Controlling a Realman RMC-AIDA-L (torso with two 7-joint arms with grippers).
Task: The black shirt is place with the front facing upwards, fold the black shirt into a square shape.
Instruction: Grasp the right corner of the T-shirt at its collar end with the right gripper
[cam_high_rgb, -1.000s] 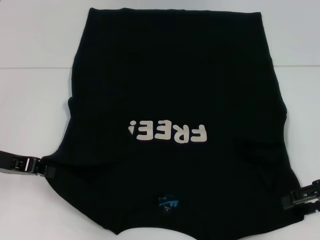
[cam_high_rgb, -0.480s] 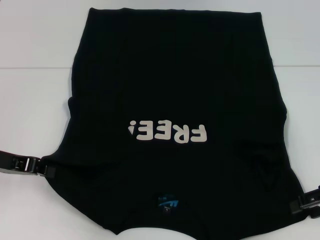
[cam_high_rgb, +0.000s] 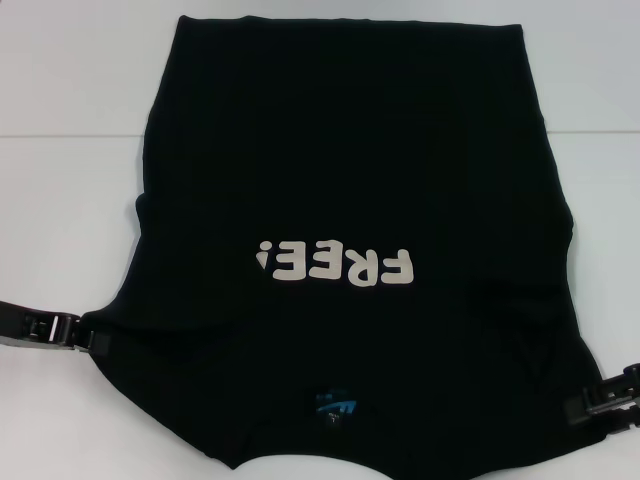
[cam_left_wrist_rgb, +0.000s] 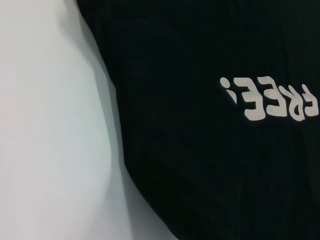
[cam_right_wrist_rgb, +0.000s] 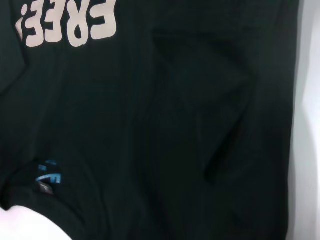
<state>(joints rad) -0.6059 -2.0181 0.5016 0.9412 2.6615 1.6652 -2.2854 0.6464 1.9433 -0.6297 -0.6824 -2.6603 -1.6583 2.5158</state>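
At opposite near corners of the black shirt (cam_high_rgb: 340, 180), left end effector (cam_high_rgb: 92, 342) and right end effector (cam_high_rgb: 580, 405) apparently touch cloth, grip unclear.

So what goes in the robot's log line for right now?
black shirt flat, print up | left claw at left sleeve edge | right claw at right sleeve edge

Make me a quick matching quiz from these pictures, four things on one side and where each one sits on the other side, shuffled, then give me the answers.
Things:
1. white block letters "FREE!"
2. small blue neck label
3. left gripper
4. right gripper

Places:
A. at the black short-sleeved cloth shirt's edge on the robot's right
B. mid-chest on the shirt
C. at the shirt's edge on the robot's left
D. near the collar, on the shirt's end closest to the robot

Pairs: 1-B, 2-D, 3-C, 4-A
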